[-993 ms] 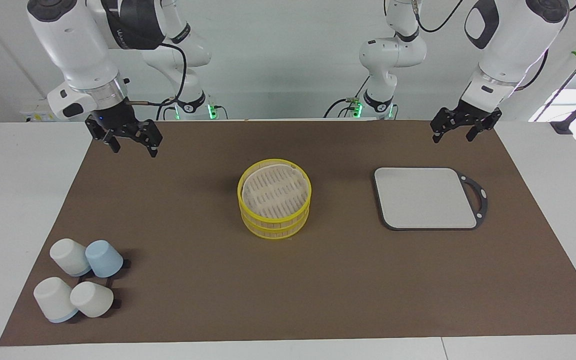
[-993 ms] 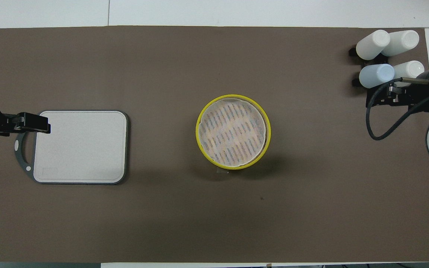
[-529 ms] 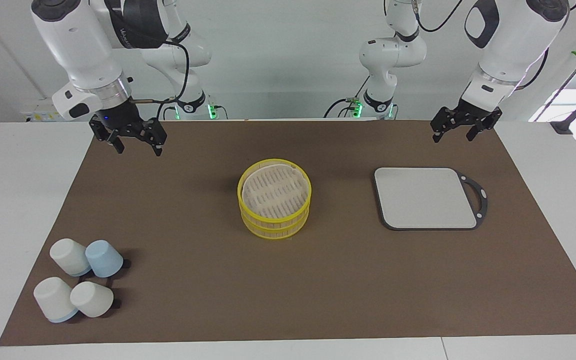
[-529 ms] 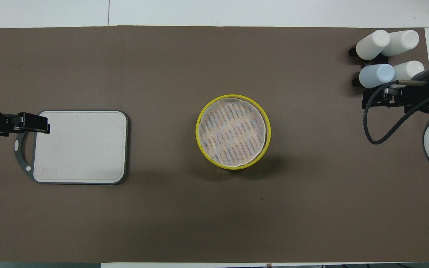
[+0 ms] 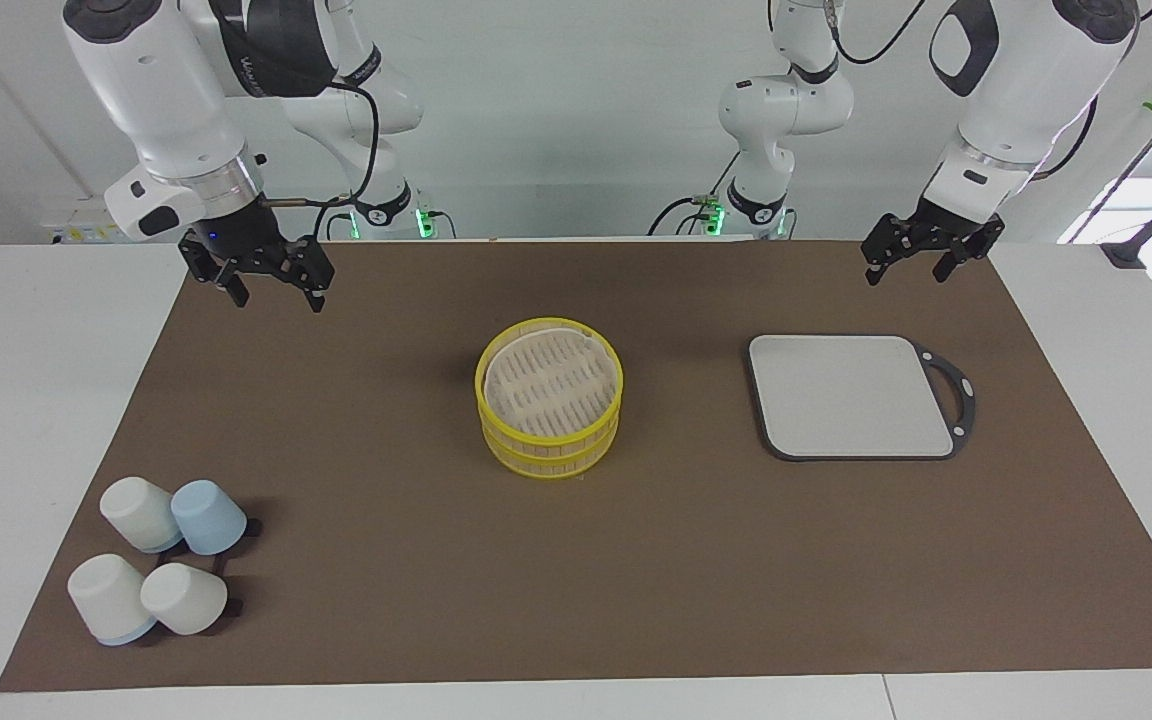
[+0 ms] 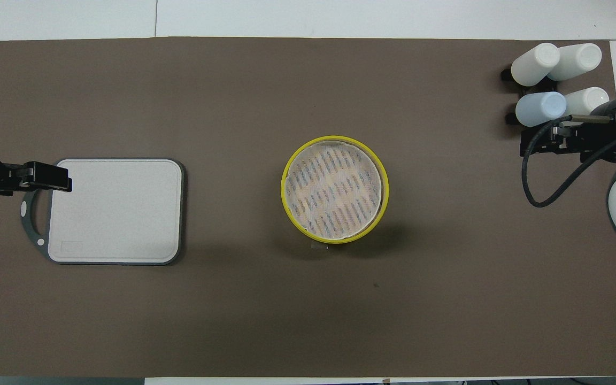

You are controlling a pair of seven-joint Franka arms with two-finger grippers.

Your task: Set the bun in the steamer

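The steamer (image 5: 549, 400) is a round yellow-rimmed basket of two stacked tiers at the middle of the brown mat, also in the overhead view (image 6: 335, 188). Its slatted top floor is bare. No bun shows in either view. My right gripper (image 5: 276, 298) hangs open and empty above the mat beside the cups, at the right arm's end; it also shows in the overhead view (image 6: 551, 143). My left gripper (image 5: 904, 276) hangs open and empty above the mat near the grey board, and shows in the overhead view (image 6: 56, 179) too.
A grey rectangular board (image 5: 851, 395) with a dark rim and handle lies toward the left arm's end (image 6: 115, 211). Several upturned pale cups (image 5: 161, 555) stand on a rack (image 6: 554, 80) at the right arm's end, farther from the robots than the steamer.
My right gripper has shifted slightly toward the steamer. The left arm has not moved.
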